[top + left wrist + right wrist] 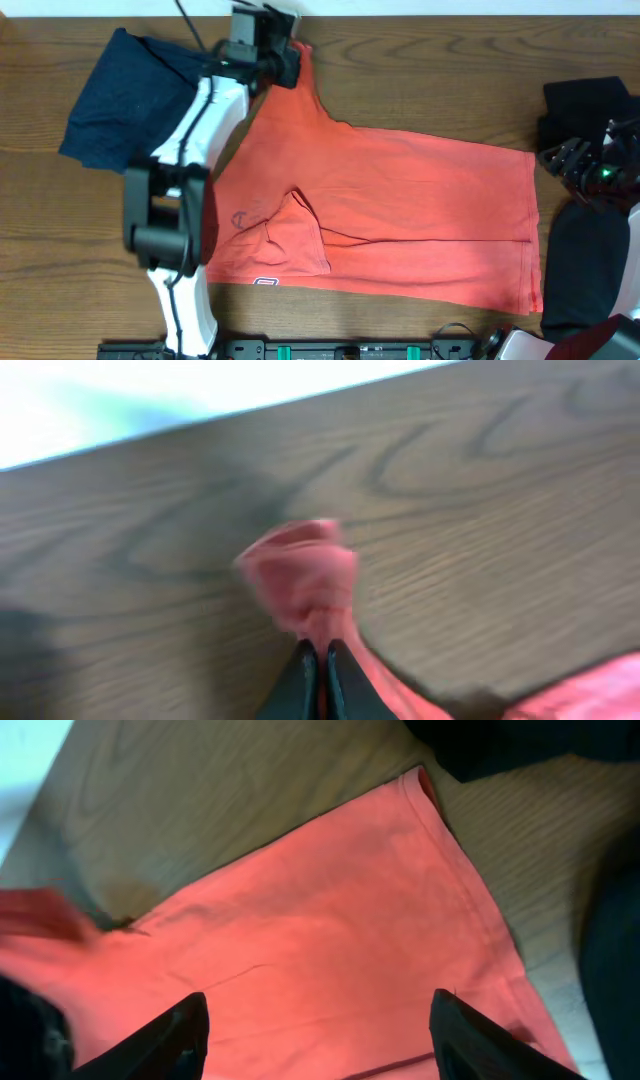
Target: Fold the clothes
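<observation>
A coral-red T-shirt (pixel 420 210) lies spread across the middle of the table, its neck label (pixel 265 283) at the near edge and one sleeve (pixel 295 235) folded onto the body. My left gripper (pixel 288 62) is at the far edge, shut on the other sleeve. In the left wrist view the closed gripper (pixel 320 652) pinches red cloth, which bunches (pixel 300 575) just beyond the tips. My right gripper (pixel 555 158) hangs open by the shirt's hem. In the right wrist view the gripper (pixel 318 1015) straddles flat red fabric (pixel 320 900) and holds nothing.
A dark navy garment (pixel 125 95) lies at the far left, beside the left arm. Black garments sit at the right, one at the far side (pixel 590 100) and one nearer (pixel 585 270), also black cloth (pixel 500 740) past the hem corner. The table's far edge (pixel 200 420) is close.
</observation>
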Tool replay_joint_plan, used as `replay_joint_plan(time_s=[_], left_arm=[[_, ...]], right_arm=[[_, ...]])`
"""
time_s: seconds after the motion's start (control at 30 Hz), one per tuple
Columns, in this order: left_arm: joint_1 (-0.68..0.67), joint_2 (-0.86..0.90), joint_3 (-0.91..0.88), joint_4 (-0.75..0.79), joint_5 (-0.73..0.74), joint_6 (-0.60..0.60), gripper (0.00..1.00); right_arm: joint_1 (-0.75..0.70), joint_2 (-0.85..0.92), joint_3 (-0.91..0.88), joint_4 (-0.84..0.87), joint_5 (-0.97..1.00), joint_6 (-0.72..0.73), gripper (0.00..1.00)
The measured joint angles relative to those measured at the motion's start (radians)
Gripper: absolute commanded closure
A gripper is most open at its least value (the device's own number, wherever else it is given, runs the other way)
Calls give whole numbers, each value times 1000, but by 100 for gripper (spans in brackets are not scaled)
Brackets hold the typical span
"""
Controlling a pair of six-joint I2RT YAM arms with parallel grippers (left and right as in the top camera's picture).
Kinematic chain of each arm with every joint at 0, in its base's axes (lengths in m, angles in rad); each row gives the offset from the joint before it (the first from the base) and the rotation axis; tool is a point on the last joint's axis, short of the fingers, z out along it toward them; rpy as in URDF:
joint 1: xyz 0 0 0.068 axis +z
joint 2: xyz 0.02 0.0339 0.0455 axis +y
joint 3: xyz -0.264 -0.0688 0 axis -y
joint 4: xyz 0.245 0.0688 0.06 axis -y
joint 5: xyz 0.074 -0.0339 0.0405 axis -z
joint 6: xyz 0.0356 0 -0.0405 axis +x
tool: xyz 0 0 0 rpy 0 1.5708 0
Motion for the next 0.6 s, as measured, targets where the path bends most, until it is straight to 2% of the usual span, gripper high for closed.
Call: replay_joint_plan(time_s=[0.23, 0.6], left_arm=[[1, -92, 0, -136, 0, 3, 94], [2, -99, 0, -322, 0, 3, 94]], right_arm=[[62, 13, 0, 109, 116, -19, 25], [80, 295, 1, 411, 205, -27, 35]])
